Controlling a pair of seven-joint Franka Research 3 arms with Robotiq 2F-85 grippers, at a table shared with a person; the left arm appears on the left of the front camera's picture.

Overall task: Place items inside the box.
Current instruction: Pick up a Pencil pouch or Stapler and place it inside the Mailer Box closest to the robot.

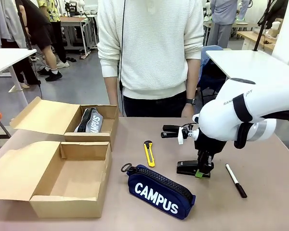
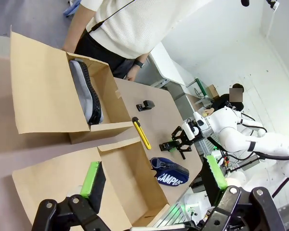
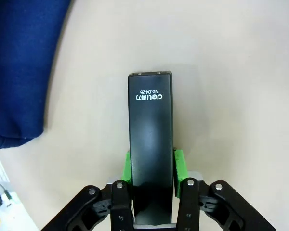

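And the right gripper (image 3: pixel 151 166) pinches a black stapler (image 3: pixel 150 120) on the table (image 1: pixel 269 159), while the left gripper (image 2: pixel 153 174) hangs spread wide off to the side.

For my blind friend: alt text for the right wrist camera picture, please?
A black stapler lies on a beige table, its near end clamped between the green pads of the robot's right hand. A navy pencil case shows at upper left.

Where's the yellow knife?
In the front view, the yellow knife lies mid-table, right of the near box, just beyond the navy pencil case.
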